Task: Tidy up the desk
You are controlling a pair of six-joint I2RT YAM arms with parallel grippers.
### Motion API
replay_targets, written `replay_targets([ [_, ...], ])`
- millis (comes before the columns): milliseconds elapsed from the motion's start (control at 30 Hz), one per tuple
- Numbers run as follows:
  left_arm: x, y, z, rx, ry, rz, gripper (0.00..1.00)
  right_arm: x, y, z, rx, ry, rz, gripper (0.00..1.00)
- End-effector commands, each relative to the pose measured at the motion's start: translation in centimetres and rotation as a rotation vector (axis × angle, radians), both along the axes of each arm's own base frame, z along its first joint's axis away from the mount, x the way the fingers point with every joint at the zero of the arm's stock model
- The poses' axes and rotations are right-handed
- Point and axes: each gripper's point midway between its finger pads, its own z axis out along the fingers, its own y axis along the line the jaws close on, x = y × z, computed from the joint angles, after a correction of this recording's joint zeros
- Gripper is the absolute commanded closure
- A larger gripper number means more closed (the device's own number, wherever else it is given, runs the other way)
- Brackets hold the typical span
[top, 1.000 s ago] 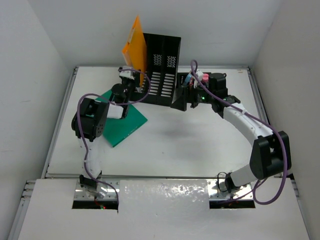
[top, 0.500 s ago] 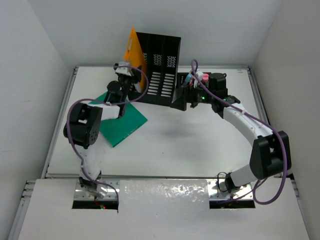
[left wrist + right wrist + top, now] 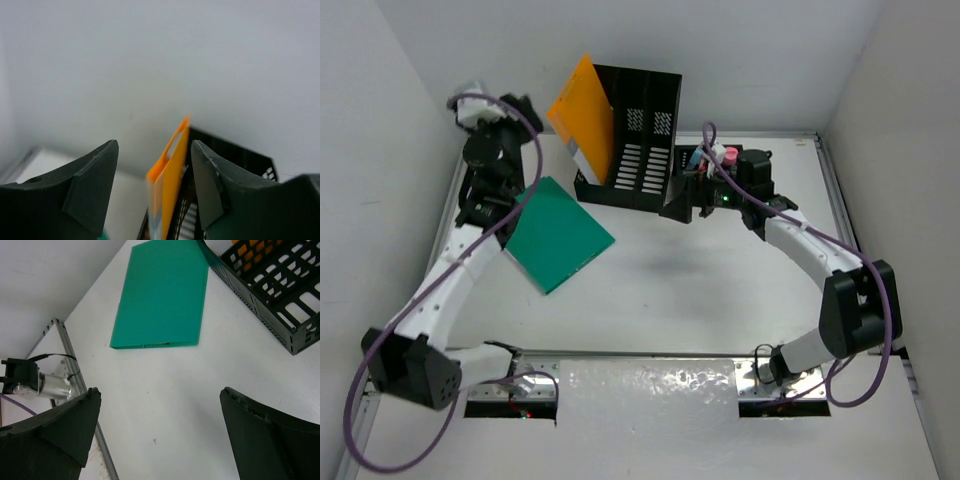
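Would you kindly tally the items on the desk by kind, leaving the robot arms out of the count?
Folders: 2 (orange folder, green folder)
File holders: 1 (black file holder)
Total on the desk: 3

Orange folder (image 3: 583, 112) tilted at black holder (image 3: 646, 150), green folder (image 3: 555, 236) on desk (image 3: 720, 292)

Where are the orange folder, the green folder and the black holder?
Orange folder (image 3: 583, 108): top view, its flat face.
Green folder (image 3: 558, 234): top view, middle of its cover.
Black holder (image 3: 642, 160): top view, its slotted wall.
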Motion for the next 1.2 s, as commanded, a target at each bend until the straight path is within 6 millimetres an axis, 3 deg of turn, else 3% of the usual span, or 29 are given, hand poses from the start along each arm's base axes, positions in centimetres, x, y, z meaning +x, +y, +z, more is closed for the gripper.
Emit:
replay_targets([
  [0, -3.7, 5.4, -15.3, -0.218, 0.436, 0.284, 0.41, 1.0, 1.4, 1.0, 0.034, -0.06, 0.031, 0.01],
  [33, -5.3, 6.2, -17.7, -0.251, 0.508, 0.324, 0.41, 1.4, 2.0, 1.6, 0.037, -0.072, 0.044, 0.01],
  [67, -6.8, 7.1, -18.1, -0.302, 0.508, 0.343, 0.41, 1.2, 2.9, 1.5, 0.033, -0.078, 0.073, 0.01],
  [100, -8.1, 7.3, -21.1, -0.337, 0.571, 0.361, 0.41, 1.4, 3.6, 0.6, 0.022, -0.054, 0.089, 0.01],
  [167, -10.2, 7.8, -23.2, -0.382, 0.603, 0.391, 0.39, 1.4, 5.3, 0.8, 0.018, -0.066, 0.132, 0.01],
  [200, -11.2, 7.9, -24.4, -0.411, 0.628, 0.41, 0.39, 1.8, 6.0, -0.6, 0.007, -0.033, 0.146, 0.01],
  [233, -11.9, 8.4, -24.8, -0.437, 0.622, 0.438, 0.37, 2.1, 7.1, 0.0, 0.014, -0.044, 0.166, 0.02],
  [267, -12.9, 8.7, -26.8, -0.446, 0.658, 0.465, 0.36, 2.2, 7.7, -0.3, 0.018, -0.031, 0.184, 0.03],
  [500, -15.6, 9.3, -32.7, -0.559, 0.744, 0.559, 0.34, 3.4, 12.4, -2.0, 0.068, 0.032, 0.272, 0.04],
  [633, -17.1, 10.0, -36.7, -0.588, 0.824, 0.622, 0.34, 2.9, 14.2, -4.8, 0.051, 0.08, 0.303, 0.05],
  [933, -15.9, 10.6, -40.0, -0.588, 0.913, 0.629, 0.34, 1.9, 16.5, -9.4, 0.092, 0.176, 0.322, 0.06],
  [1167, -14.6, 10.4, -41.4, -0.619, 0.874, 0.567, 0.34, 0.6, 18.0, -10.4, 0.076, 0.163, 0.37, 0.07],
])
